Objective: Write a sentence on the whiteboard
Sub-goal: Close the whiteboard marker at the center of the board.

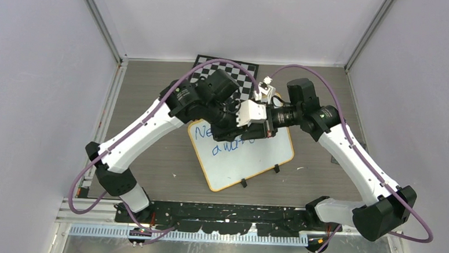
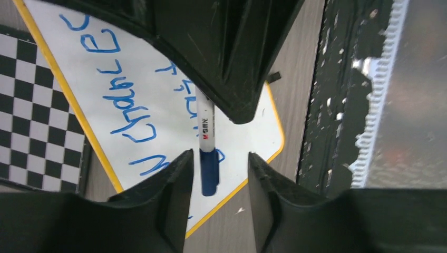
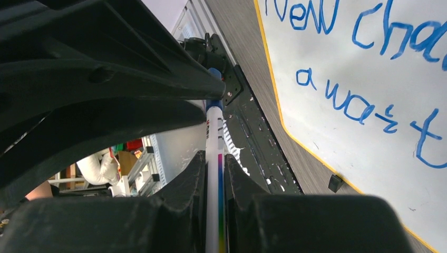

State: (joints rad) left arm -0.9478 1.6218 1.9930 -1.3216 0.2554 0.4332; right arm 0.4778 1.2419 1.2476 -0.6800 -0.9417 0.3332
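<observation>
The whiteboard [image 1: 249,162] lies tilted on the table, white with an orange rim and blue handwriting in two lines. Both grippers meet above its far part. My right gripper [image 3: 213,158] is shut on the white barrel of a marker [image 3: 213,174] with a rainbow stripe. In the left wrist view the marker [image 2: 206,132] points at my left gripper [image 2: 220,161], and its blue cap [image 2: 209,174] sits between the open fingers, close to the left finger with a gap on the right. The whiteboard [image 2: 248,137] shows behind. From above, the left gripper [image 1: 229,124] and right gripper [image 1: 250,115] overlap.
A black-and-white chessboard [image 1: 245,67] lies just beyond the whiteboard, partly under the arms. Two small black clips [image 1: 243,183] [image 1: 276,168] sit on the board's near rim. A black base rail [image 1: 223,210] runs along the near table edge. Grey walls enclose left, right and back.
</observation>
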